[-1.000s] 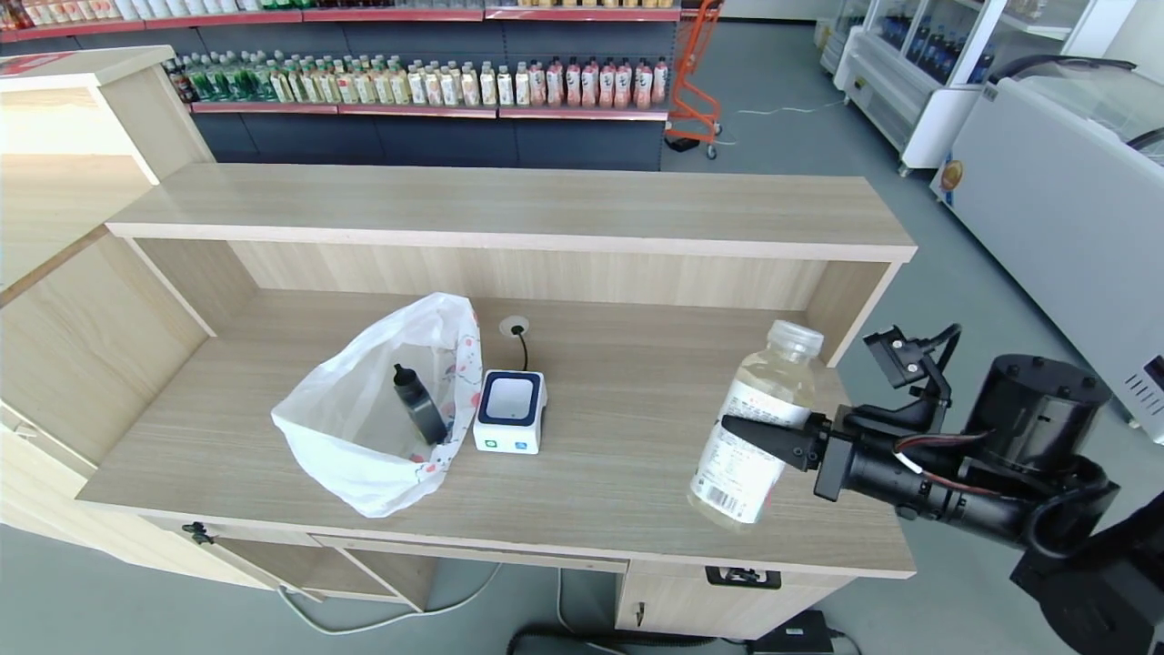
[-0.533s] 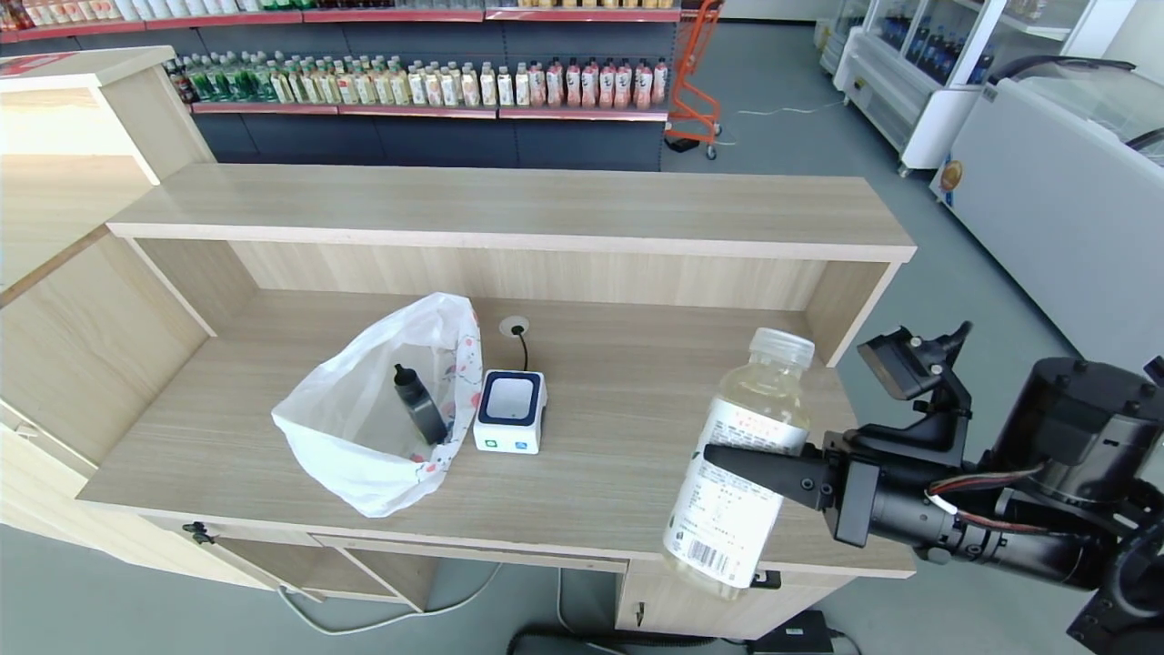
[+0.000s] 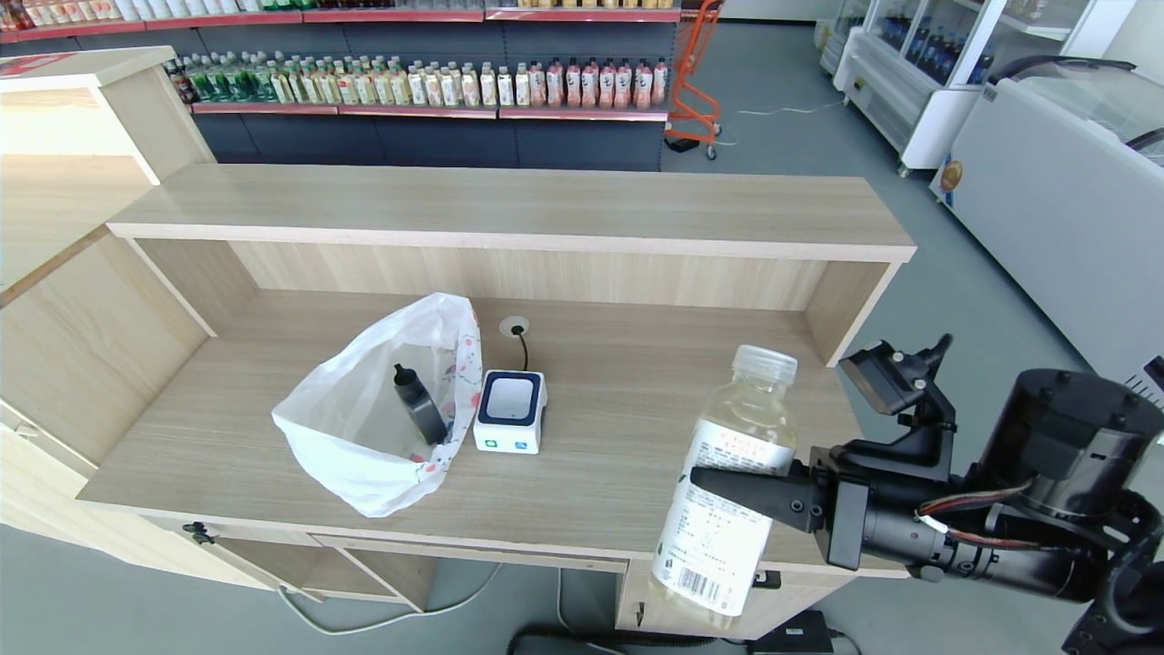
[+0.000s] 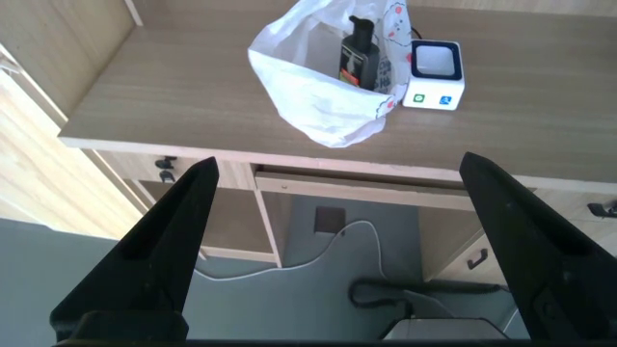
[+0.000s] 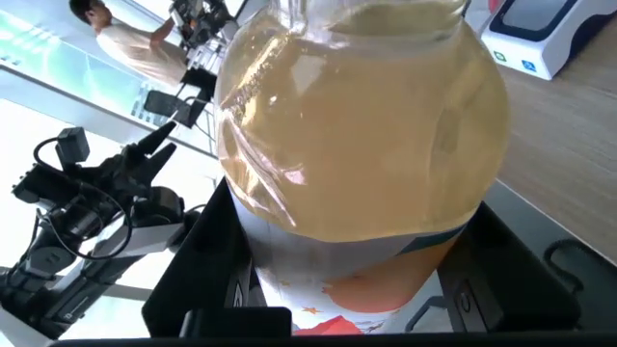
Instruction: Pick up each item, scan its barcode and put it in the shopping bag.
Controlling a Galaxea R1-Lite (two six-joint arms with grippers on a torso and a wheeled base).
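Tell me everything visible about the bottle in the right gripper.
The bottle is clear plastic with a pale translucent cap, holding pale yellowish liquid. A white printed label wraps its lower body, with a barcode near the base. It is nearly upright, top tilted slightly to the right. The right gripper clamps it across the label, holding it in the air at the counter's front right edge. Nothing else touches it.

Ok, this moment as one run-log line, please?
right fingers: shut on bottle over counter front | left fingers: open | bag: dark item inside
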